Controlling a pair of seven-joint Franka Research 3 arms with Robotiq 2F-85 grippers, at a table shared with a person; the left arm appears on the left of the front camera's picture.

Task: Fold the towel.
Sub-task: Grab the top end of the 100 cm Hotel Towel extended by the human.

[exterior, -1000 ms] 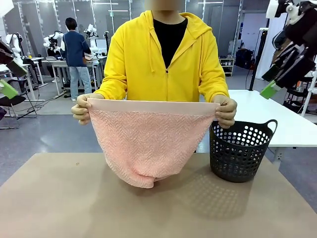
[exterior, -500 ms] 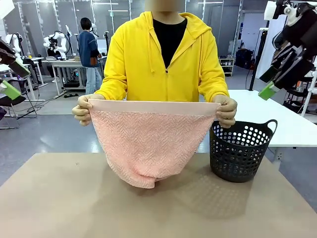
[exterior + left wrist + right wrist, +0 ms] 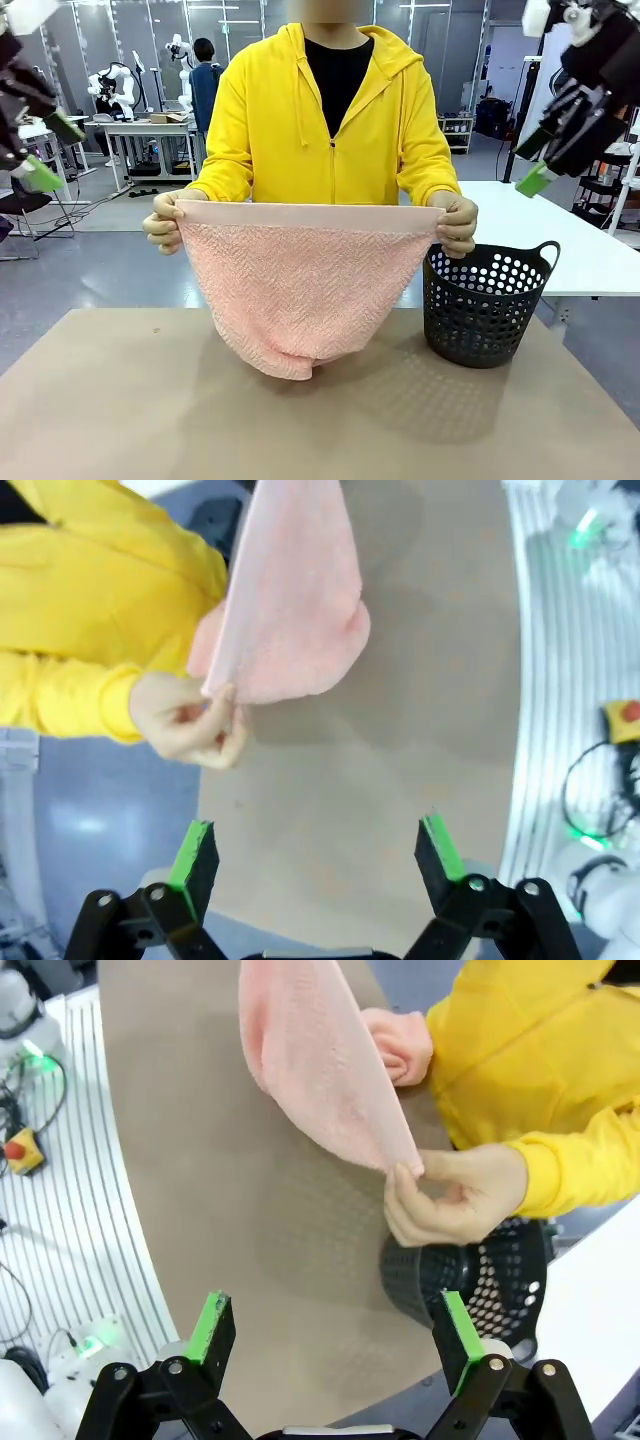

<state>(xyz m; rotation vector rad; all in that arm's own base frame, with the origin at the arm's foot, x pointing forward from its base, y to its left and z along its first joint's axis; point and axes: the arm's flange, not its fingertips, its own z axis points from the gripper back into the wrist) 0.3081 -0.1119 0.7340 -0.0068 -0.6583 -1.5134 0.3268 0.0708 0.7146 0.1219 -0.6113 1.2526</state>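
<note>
**Item 1: left gripper** (image 3: 315, 830). Green-padded fingers (image 3: 194, 848) are standing spread to their full width and are gripping nothing. In the left wrist view they are hovering over bare table (image 3: 330, 780), well apart from the cloth. In the front view the gripper is hanging high at the robot's left edge.

**Item 2: right gripper** (image 3: 332, 1305). Its fingers (image 3: 455, 1332) are likewise standing wide apart and are carrying nothing. They are hanging above the table edge, with the black basket (image 3: 490, 1265) lying just beyond one fingertip. In the front view the gripper is hanging high at the robot's right.

**Item 3: the towel** (image 3: 300, 285). Pale pink terry with a smooth band along its top edge. A person in a yellow hoodie (image 3: 265, 130) is holding it up at the far side of the table and is stretching the band taut and level. One hand (image 3: 165, 222) is pinching the corner on the robot's left and the other hand (image 3: 458, 222) is pinching the corner on the robot's right. The cloth is narrowing downward, and its rounded lower end is resting on the tabletop near the middle.

**Item 4: basket.** It is standing upright on the table at the robot's right, just beside the towel.
</note>
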